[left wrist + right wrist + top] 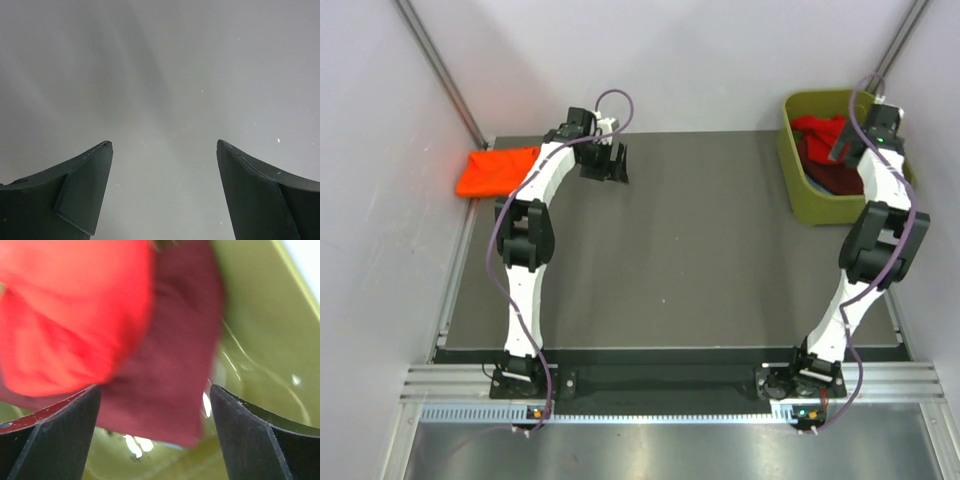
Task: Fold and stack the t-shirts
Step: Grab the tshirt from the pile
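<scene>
Olive-green tub [792,165] at far right corner of dark grey table [700,250].

No legible text (any view)

Got an orange tee [495,172] folded flat at the table's [700,250] far-left corner, red tee [817,130] and maroon tee [835,178] bunched together in the green tub [798,190].
</scene>
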`<action>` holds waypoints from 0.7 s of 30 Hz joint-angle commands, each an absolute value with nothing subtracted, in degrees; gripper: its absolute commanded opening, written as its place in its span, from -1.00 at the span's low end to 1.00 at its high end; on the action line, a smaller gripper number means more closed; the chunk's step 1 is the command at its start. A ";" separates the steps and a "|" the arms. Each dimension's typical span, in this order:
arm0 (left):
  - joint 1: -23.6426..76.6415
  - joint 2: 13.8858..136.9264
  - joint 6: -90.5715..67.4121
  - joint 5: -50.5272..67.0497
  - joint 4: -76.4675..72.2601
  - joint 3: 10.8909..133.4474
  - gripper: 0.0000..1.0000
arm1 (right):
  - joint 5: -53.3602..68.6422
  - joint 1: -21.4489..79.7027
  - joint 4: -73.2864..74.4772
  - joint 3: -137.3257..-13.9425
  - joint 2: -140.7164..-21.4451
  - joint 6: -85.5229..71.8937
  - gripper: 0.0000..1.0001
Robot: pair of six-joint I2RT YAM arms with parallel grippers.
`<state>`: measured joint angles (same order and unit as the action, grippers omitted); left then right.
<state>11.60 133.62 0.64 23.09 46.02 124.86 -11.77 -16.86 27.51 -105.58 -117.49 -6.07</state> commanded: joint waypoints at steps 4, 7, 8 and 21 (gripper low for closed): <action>11.34 132.28 2.72 22.33 46.93 128.14 0.77 | -1.93 -22.32 28.74 -99.06 -111.88 -11.87 0.75; 11.42 131.93 3.07 22.15 47.29 127.97 0.77 | -0.27 -22.50 28.39 -99.93 -114.42 -11.69 0.71; 11.60 131.84 3.08 21.97 47.29 127.88 0.77 | 1.39 -22.41 28.39 -100.45 -115.30 -11.60 0.70; 14.77 130.87 5.10 16.35 47.20 126.39 0.78 | 5.19 -21.53 28.04 -108.82 -120.69 -10.99 -1.00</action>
<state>14.17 133.62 3.73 17.26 46.81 125.99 4.16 -22.61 28.95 -105.95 -124.95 -10.68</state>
